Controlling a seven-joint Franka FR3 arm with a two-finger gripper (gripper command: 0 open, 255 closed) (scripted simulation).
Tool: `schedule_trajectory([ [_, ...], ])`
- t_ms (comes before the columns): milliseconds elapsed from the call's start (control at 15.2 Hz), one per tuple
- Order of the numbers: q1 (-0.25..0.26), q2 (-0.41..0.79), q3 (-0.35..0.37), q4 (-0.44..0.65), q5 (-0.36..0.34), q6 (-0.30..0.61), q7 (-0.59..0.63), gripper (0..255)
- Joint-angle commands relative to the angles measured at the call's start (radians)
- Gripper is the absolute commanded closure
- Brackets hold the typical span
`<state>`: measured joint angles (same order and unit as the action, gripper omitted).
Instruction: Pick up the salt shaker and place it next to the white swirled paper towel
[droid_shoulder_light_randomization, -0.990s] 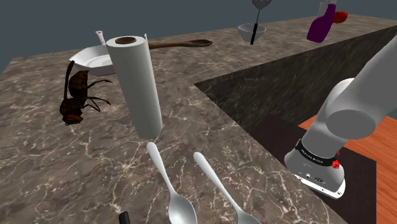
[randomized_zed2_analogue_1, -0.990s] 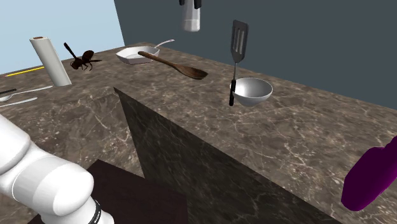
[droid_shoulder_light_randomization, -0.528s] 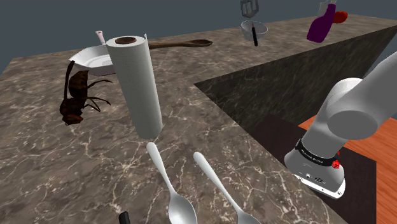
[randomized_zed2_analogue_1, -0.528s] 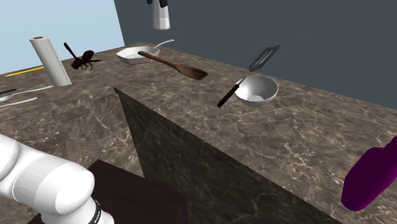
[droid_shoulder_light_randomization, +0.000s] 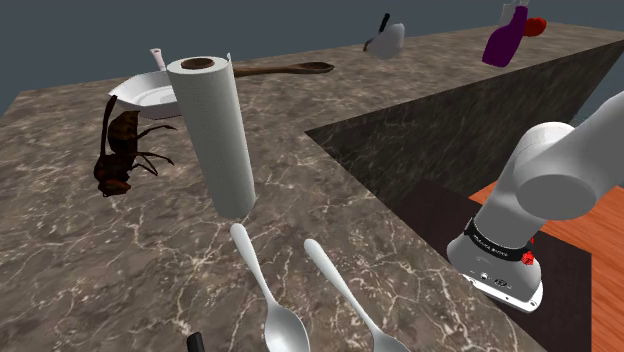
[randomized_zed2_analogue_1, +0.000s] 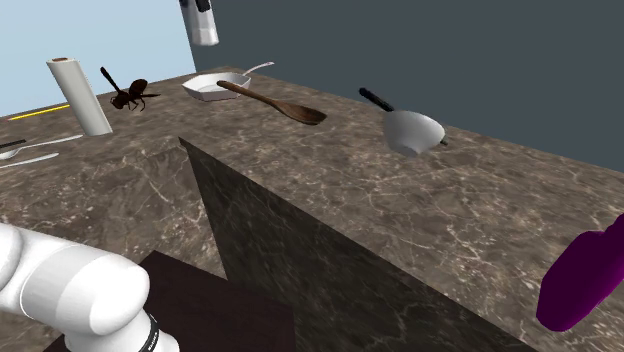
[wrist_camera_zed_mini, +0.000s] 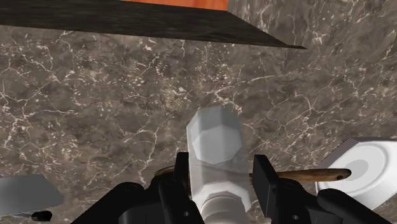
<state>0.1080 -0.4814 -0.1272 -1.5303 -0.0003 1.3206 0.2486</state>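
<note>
The salt shaker (wrist_camera_zed_mini: 215, 143) is pale, with a faceted body, and hangs high above the marble counter (wrist_camera_zed_mini: 95, 95). My gripper (wrist_camera_zed_mini: 219, 179) is shut on it, one black finger pressing each side. In the second exterior view the shaker (randomized_zed2_analogue_1: 203, 22) hangs at the top edge, above the white dish (randomized_zed2_analogue_1: 212, 87). The white paper towel roll (droid_shoulder_light_randomization: 213, 135) stands upright near the counter's front in the shoulder view. In the second exterior view the roll (randomized_zed2_analogue_1: 79, 96) stands at the far left, well away from the shaker.
A brown insect figure (droid_shoulder_light_randomization: 122, 150) stands beside the roll, with a wooden spoon (droid_shoulder_light_randomization: 285, 69) behind. Two metal spoons (droid_shoulder_light_randomization: 265, 290) lie in front of the roll. A tipped metal bowl (randomized_zed2_analogue_1: 413, 130) and a purple bottle (droid_shoulder_light_randomization: 505, 38) sit farther along. A dark recess (droid_shoulder_light_randomization: 450, 130) cuts into the counter.
The shaker has travelled toward the second exterior view's left, over the white dish. The spatula that stood in the bowl toppled, and the bowl rolled onto its side.
</note>
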Motion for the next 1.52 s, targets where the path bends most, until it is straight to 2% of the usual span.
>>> schedule_trajectory([
  [0, 0.007, -0.012, 0.046, -0.010, 0.006, -0.001, 0.055, 255],
  [726, 0.047, 0.012, 0.288, 0.014, 0.045, 0.005, 0.340, 255],
  [1122, 0.067, 0.086, 0.430, 0.094, 0.045, 0.002, 0.502, 255],
  [1452, 0.082, 0.190, 0.567, 0.206, 0.011, -0.010, 0.648, 255],
])
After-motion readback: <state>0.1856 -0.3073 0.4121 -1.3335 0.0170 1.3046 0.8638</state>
